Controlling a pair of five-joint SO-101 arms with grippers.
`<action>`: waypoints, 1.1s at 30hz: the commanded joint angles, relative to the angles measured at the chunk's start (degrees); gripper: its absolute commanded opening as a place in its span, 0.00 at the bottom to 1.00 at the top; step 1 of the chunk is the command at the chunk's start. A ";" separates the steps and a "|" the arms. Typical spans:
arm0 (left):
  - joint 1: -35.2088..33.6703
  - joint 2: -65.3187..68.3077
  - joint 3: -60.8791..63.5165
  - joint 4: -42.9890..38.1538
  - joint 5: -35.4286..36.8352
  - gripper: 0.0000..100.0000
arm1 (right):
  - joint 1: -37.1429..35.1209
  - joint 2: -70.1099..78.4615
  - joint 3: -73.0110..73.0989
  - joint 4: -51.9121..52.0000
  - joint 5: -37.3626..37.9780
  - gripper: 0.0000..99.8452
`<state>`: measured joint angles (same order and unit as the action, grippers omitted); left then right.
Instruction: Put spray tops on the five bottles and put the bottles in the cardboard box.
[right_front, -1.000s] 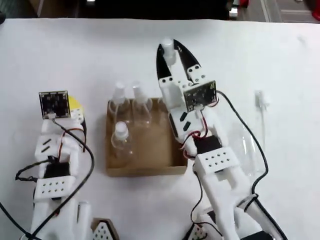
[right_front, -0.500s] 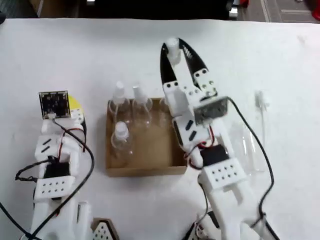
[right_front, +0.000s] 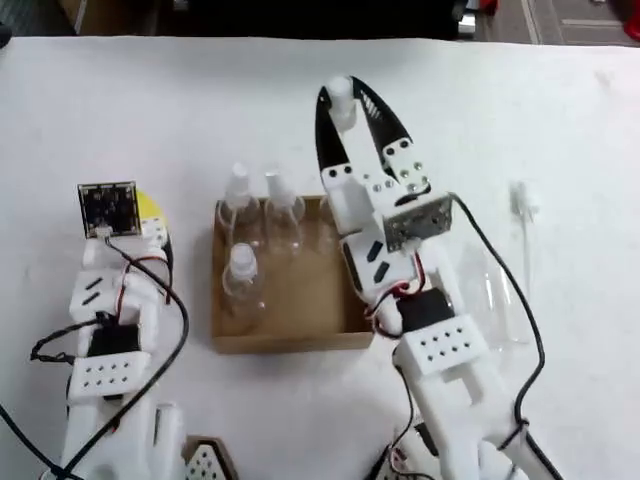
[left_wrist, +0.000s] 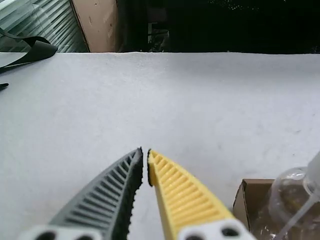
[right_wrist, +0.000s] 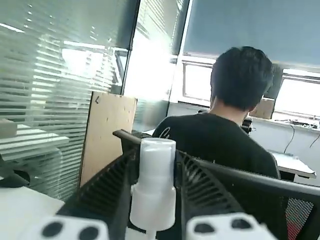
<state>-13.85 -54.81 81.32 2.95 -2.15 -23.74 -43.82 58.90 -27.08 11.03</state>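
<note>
White spray top in right jaws

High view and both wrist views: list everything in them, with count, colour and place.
table: one, white, under everything
cardboard box: one, brown, between the two arms
standing bottles: three plainly seen, clear with white tops, inside the cardboard box
lying bottle: one, clear, on the table, right of the right arm
loose spray top: one, white, on the table near the lying bottle
held spray top: one, white, in the right pincer
left pincer: one, grey and yellow, shut, left of the box
right pincer: one, black, shut on the held spray top
</note>
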 joint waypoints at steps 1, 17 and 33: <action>0.48 0.13 -0.70 -1.58 -0.53 0.02 | 0.22 3.21 -0.88 -3.56 0.70 0.02; 0.40 0.13 -0.62 -1.58 -0.53 0.02 | 0.31 5.58 5.54 -3.38 0.70 0.02; 0.40 0.13 -0.62 -1.58 -0.53 0.02 | 0.40 6.20 11.34 -3.21 0.70 0.07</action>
<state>-13.85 -54.81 81.32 2.95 -2.15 -23.74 -37.93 70.68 -29.27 11.03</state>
